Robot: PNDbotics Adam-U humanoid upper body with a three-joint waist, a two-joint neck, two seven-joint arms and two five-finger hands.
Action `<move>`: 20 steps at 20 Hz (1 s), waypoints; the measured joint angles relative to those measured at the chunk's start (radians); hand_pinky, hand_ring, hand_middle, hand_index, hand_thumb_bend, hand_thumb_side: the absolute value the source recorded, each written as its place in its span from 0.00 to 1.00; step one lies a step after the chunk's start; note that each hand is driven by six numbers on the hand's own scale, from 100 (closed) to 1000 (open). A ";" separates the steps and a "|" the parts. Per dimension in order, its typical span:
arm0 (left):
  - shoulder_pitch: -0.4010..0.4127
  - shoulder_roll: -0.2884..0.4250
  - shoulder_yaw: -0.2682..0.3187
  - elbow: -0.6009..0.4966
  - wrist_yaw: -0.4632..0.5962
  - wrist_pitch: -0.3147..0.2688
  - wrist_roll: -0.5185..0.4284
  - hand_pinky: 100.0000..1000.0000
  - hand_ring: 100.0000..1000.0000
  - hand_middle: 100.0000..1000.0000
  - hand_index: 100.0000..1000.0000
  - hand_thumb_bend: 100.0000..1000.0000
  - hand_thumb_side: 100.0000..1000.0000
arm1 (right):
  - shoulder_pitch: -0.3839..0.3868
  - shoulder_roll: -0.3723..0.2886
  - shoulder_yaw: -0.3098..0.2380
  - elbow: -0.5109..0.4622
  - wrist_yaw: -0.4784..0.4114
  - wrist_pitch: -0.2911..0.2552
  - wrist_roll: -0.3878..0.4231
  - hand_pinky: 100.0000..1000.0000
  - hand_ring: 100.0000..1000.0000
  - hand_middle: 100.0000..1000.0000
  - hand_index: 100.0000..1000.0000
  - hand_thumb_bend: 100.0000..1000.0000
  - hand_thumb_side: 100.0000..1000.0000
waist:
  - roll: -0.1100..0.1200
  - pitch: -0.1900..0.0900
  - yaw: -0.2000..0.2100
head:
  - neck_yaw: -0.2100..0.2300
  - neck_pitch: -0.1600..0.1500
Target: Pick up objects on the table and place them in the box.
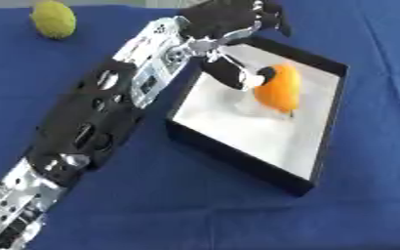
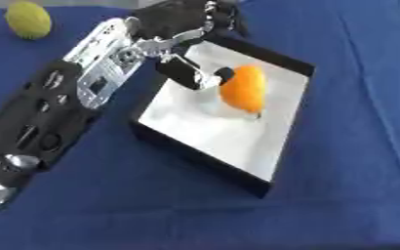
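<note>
An orange fruit (image 1: 280, 89) lies on its side inside the black box (image 1: 237, 158), on its white floor towards the far side. My left arm reaches in from the lower left, and my left hand (image 1: 225, 22) hovers over the box's far left corner. Its thumb (image 1: 237, 75) points down and touches the orange's left side. The other fingers (image 1: 268, 17) stay up by the box's far rim, apart from the fruit. A yellow-green lemon-like fruit (image 1: 54, 18) lies on the blue cloth at the far left. Part of my right hand or arm shows at the right edge of the right eye view.
A blue cloth (image 1: 152, 210) covers the table. My left forearm (image 1: 110, 112) lies along the box's left side. Open cloth stretches in front of the box and to its right.
</note>
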 measured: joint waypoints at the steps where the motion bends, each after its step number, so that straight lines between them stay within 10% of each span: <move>1: 0.000 0.000 0.000 0.000 0.004 0.000 -0.004 0.80 0.75 0.75 0.85 0.04 0.23 | 0.000 0.000 0.000 0.000 0.000 0.000 0.000 0.97 0.86 0.81 0.81 0.00 0.46 | 0.000 0.000 0.000 | -0.001 0.000; 11: 0.000 0.066 0.037 -0.094 0.138 0.062 -0.062 0.77 0.73 0.74 0.79 0.00 0.12 | 0.001 0.000 0.000 0.005 0.000 -0.001 0.001 0.97 0.86 0.81 0.81 0.00 0.46 | 0.002 -0.002 0.018 | -0.013 0.000; 20: 0.049 0.371 0.176 -0.145 0.256 0.216 -0.054 0.79 0.76 0.78 0.86 0.00 0.20 | 0.018 -0.022 -0.002 0.006 -0.001 -0.003 -0.001 0.97 0.86 0.81 0.81 0.00 0.44 | 0.013 -0.014 0.042 | -0.044 0.000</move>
